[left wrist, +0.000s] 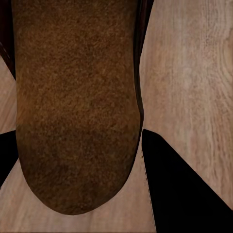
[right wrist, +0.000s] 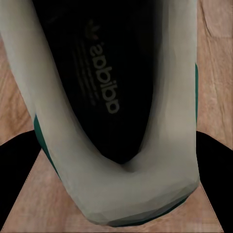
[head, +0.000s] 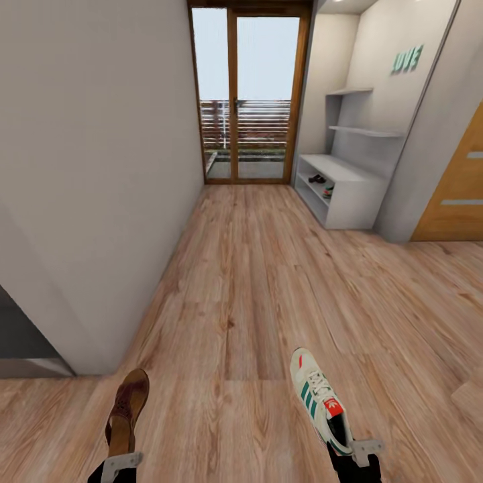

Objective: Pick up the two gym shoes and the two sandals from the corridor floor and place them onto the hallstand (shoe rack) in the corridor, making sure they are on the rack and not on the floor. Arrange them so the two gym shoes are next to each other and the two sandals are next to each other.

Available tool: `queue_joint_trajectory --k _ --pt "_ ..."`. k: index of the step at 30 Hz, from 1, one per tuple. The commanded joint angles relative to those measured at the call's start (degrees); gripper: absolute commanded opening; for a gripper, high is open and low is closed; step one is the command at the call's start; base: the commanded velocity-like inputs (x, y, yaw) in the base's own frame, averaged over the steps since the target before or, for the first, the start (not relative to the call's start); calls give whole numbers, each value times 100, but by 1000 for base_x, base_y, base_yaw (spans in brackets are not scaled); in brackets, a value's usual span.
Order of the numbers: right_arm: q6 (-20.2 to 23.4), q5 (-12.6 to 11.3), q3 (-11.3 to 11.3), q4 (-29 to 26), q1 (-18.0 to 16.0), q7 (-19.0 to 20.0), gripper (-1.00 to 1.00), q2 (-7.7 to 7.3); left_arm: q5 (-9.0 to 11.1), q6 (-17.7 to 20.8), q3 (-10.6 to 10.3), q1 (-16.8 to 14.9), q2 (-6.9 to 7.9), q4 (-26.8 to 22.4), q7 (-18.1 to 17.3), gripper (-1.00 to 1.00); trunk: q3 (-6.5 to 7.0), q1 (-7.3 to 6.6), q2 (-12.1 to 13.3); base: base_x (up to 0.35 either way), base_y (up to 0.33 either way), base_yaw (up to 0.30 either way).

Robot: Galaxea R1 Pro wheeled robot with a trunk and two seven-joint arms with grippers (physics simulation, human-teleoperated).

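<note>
Nearest the lens, a dark brown leather sandal with a lighter footbed (head: 127, 410) is clamped in the left claw (head: 121, 463), and a white lace-up gym shoe with teal stripes (head: 320, 397) is clamped at its heel in the right claw (head: 354, 451). Both are carried above the light wood-plank corridor floor (head: 268, 282). The pale grey hallstand (head: 345, 184) is seen well ahead on the right, with small shapes, seemingly 2 shoes, already tucked on a low shelf (head: 322, 182). The carrying step is judged in hand; next, an approach and placement beside matching partners is called for.
</note>
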Motion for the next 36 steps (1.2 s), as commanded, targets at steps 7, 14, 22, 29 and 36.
queue_joint_trajectory --k 7,14,22,29,36 --pt "-16 35 -54 3 -4 25 -100 0 -75 -15 49 -4 -3 4 -1 -100 -5 2 -2 339 0 0" --pt "-16 35 -54 3 -4 25 -100 0 -75 -15 49 -4 2 4 -1 -100 -5 2 -2 339 0 0" --pt "-16 35 -54 1 -4 25 -100 -2 -75 -16 49 -4 3 4 -1 -100 -5 2 -2 339 0 0" --pt "-16 35 -54 3 -4 25 -100 -3 -75 -16 49 -4 1 4 -1 -100 -5 2 -2 339 0 0" --pt "-16 35 -53 3 -4 25 -100 -1 -75 -19 49 -4 3 4 -1 -100 -5 2 -2 339 0 0"
